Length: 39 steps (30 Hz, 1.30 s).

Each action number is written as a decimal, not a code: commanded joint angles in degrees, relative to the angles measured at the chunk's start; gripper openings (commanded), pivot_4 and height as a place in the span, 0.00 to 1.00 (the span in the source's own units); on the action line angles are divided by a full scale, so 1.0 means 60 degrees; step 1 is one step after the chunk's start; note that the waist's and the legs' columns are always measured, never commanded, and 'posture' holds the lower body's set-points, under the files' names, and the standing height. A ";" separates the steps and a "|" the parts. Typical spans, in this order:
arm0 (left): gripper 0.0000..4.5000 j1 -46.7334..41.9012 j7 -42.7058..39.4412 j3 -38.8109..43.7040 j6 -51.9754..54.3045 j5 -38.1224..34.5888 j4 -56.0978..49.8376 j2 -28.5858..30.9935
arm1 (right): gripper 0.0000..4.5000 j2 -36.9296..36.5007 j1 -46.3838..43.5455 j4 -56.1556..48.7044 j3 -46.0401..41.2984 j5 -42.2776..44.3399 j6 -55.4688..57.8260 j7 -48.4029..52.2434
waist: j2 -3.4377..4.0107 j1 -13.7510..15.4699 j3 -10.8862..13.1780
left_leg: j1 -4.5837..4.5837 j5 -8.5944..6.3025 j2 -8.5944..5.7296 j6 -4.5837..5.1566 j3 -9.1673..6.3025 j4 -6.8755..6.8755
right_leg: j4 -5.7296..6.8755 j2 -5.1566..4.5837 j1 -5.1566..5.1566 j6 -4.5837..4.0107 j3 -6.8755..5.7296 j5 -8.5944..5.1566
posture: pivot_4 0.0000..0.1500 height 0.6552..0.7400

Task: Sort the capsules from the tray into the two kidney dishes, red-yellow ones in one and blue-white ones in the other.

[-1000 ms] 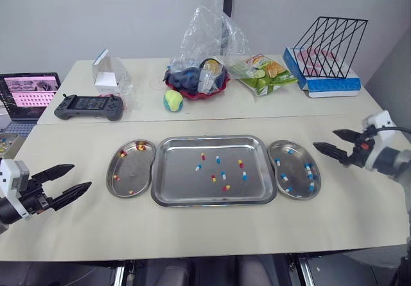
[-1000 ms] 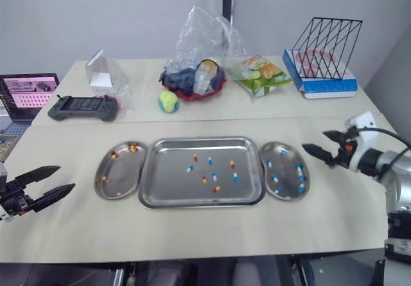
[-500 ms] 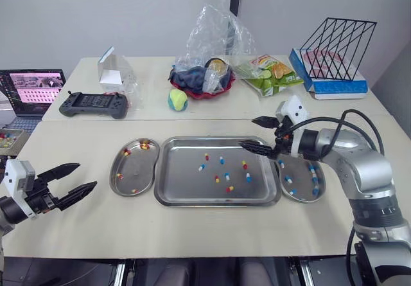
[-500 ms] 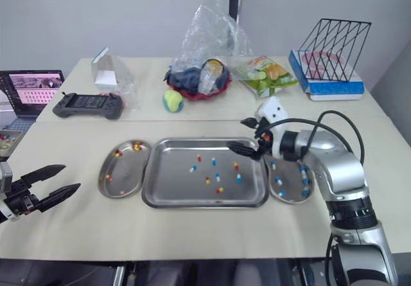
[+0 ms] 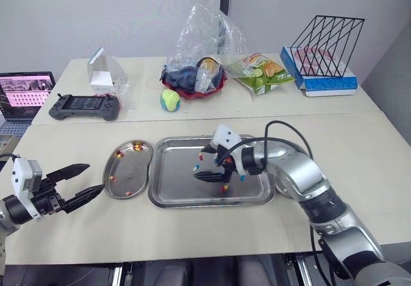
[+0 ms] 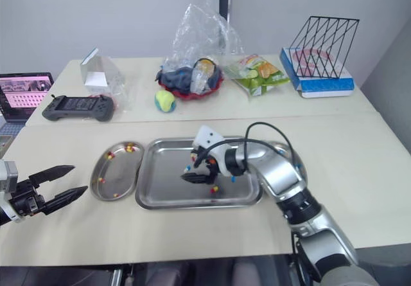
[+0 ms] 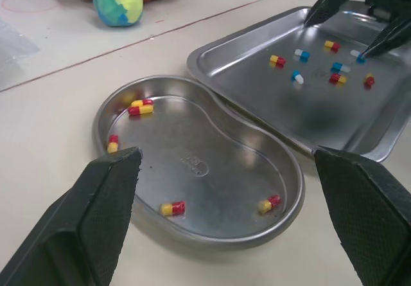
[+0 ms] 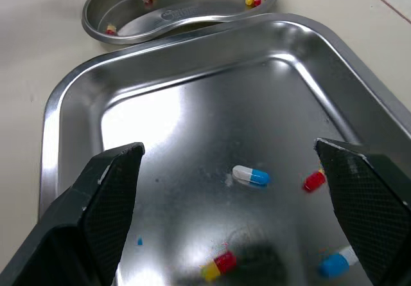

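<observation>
Right jaws now astride blue-white capsule (image 8: 251, 176)

Right kidney dish (image 6: 300, 170) mostly hidden behind right arm, its capsule count unreadable, some capsules in tray (image 5: 170, 177) masked by right pincer (image 5: 199, 164), laptop (image 5: 26, 93) cut by frame edge, plastic bag (image 5: 205, 32) contents indistinct.
</observation>
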 commanded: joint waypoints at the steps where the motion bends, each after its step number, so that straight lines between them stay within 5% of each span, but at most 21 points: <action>1: 1.00 0.0164 0.0133 0.0203 0.0107 -0.0267 -0.0484 -0.0091 | 0.99 0.0374 -0.0205 0.0156 0.0068 -0.0229 -0.0294 -0.0174 | 0.0000 -0.0006 0.0000 | 0.0000 0.0000 0.0001 0.0000 0.0002 0.0000 | 0.0001 0.0000 -0.0001 0.0000 0.0002 0.0000 | 1.00 1.00; 6: 1.00 0.0241 0.0133 0.0195 0.0084 -0.0265 -0.0519 -0.0151 | 0.99 0.0663 -0.0202 0.0479 0.0111 -0.0516 -0.0447 -0.0205 | 0.0000 -0.0013 0.0000 | 0.0000 0.0001 0.0006 -0.0005 0.0005 -0.0003 | 0.0000 0.0007 -0.0004 -0.0004 0.0003 0.0002 | 1.00 1.00; 11: 1.00 0.0081 0.0218 0.0169 0.0429 -0.0407 -0.0513 -0.0065 | 0.67 0.0948 -0.0267 0.1227 0.0321 -0.0994 -0.0700 -0.0276 | -0.0001 -0.0031 -0.0001 | 0.0000 0.0001 0.0008 -0.0005 0.0008 -0.0003 | 0.0001 0.0010 -0.0006 -0.0007 0.0004 0.0005 | 1.00 1.00; 22: 1.00 0.0115 0.0192 0.0322 0.0392 -0.0341 -0.0515 0.0008 | 0.67 0.1306 -0.0269 0.1976 0.0424 -0.1419 -0.1108 -0.0151 | -0.0002 -0.0190 -0.0001 | 0.0000 0.0017 0.0011 -0.0033 0.0009 -0.0008 | 0.0000 0.0013 -0.0007 -0.0008 0.0005 0.0005 | 1.00 1.00; 31: 1.00 0.0057 0.0193 0.0293 0.0408 -0.0319 -0.0513 0.0020 | 0.04 0.1388 -0.0277 0.2109 0.0287 -0.1559 -0.1113 -0.0116 | -0.0002 -0.0203 -0.0001 | 0.0000 0.0017 0.0014 -0.0033 0.0009 -0.0012 | -0.0001 0.0015 -0.0010 -0.0008 0.0005 0.0005 | 1.00 1.00; 39: 1.00 -0.0011 0.0173 0.0239 0.0396 -0.0289 -0.0469 0.0004 | 0.01 0.1459 -0.0256 0.2059 0.0271 -0.1589 -0.1056 -0.0113 | -0.0002 -0.0202 -0.0001 | 0.0000 0.0017 0.0014 -0.0035 0.0009 -0.0011 | -0.0001 0.0016 -0.0010 -0.0008 0.0006 0.0005 | 1.00 1.00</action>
